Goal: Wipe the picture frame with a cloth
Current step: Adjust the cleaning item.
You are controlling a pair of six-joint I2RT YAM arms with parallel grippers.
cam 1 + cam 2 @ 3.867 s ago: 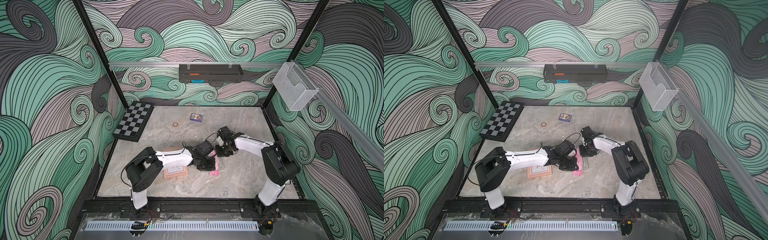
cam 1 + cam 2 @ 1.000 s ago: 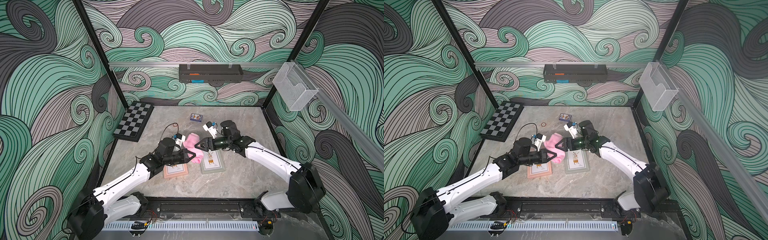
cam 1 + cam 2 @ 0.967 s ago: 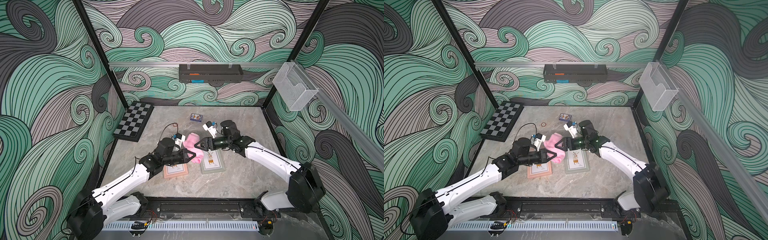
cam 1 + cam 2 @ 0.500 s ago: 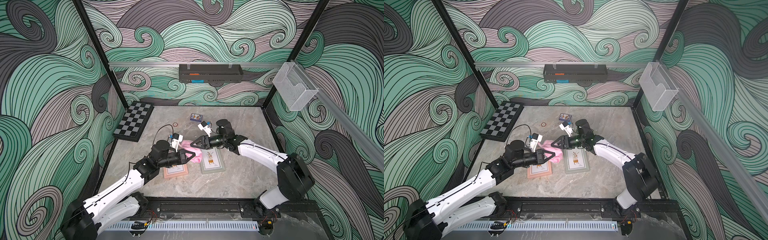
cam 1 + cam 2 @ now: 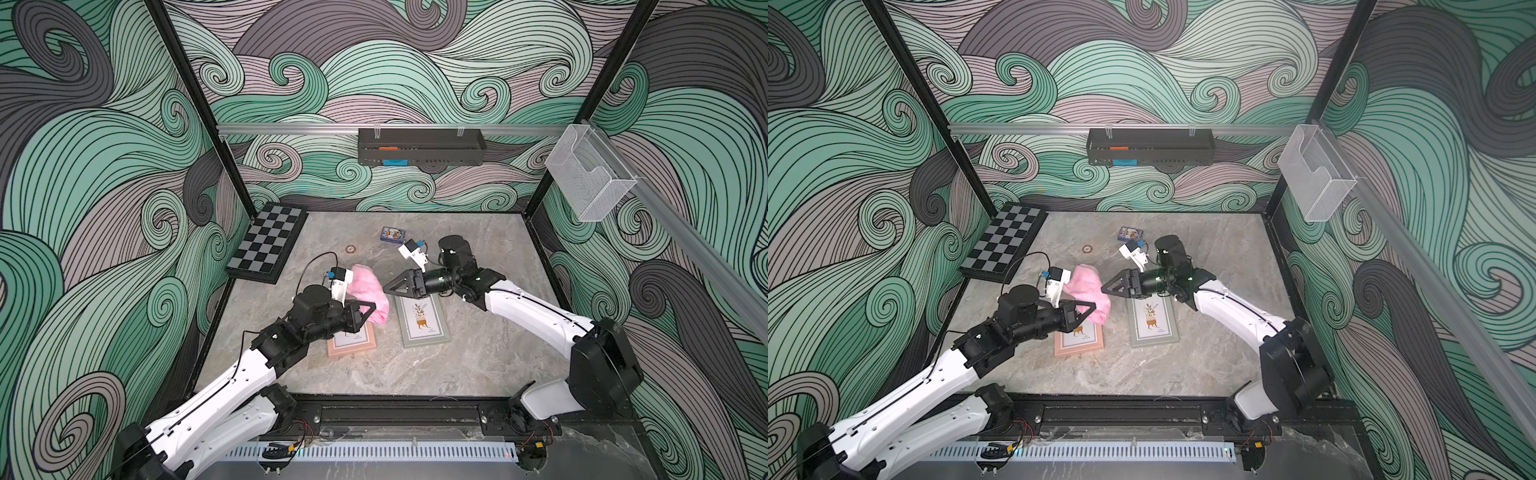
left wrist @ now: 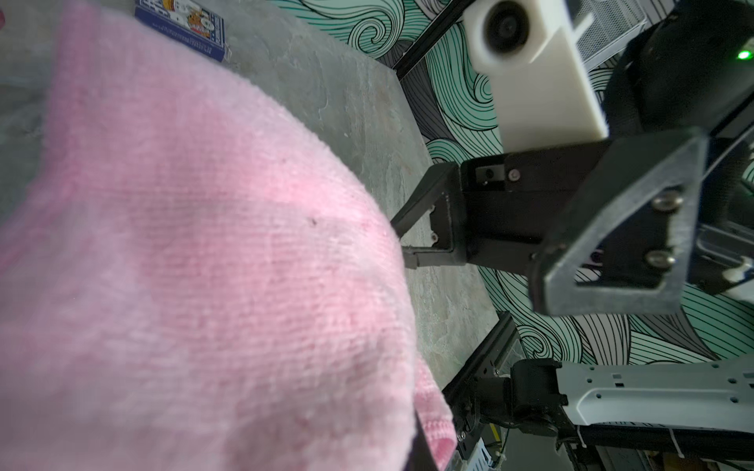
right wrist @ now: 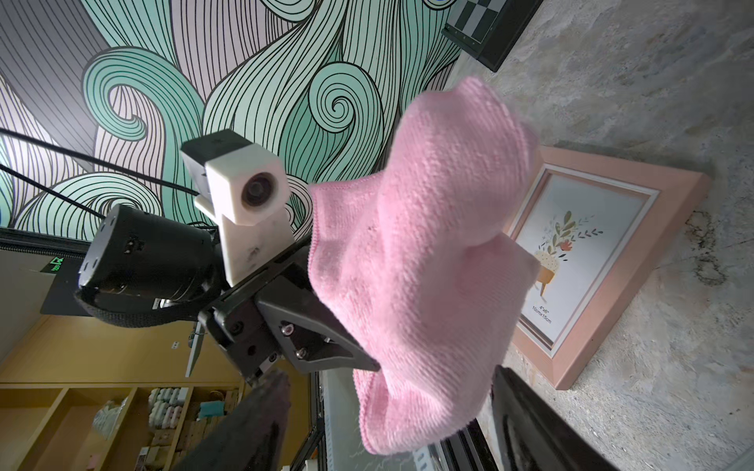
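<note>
1. Over the middle of the counter [image 5: 478, 365], the left gripper [image 5: 371, 308] is clamped tight on the cloth [image 5: 368, 289]. The cloth is a pink bundle held up off the surface and drooping from the jaws.
2. Facing it from the opposite side, the right gripper [image 5: 387, 287] has its jaws spread wide with nothing in them. Its tips stand just beside the cloth's edge, and in the left wrist view I cannot tell whether they touch the fabric.
3. What matters most is that the cloth lies straight ahead of the right gripper, on the line it points along. The two grippers are nose to nose with the fabric between them, which looks to me like a handover or a re-grip.
4. Below them, the pink picture frame [image 5: 353, 343] lies flat under the left gripper, partly hidden by it.
5. A grey-green picture frame [image 5: 424, 328] lies flat just beside the pink one, its far end beneath the right gripper.
6. Both frames run lengthwise from the front edge towards the back wall. The left arm is nearer the pink one and the right arm nearer the grey-green one.
7. The cloth touches neither frame, so I judge it has to come down before any wiping.
8. A chessboard [image 5: 266, 245], a small card box [image 5: 392, 234] and a little ring [image 5: 350, 249] sit well apart towards the back. Only the two grippers crowd each other.
</note>
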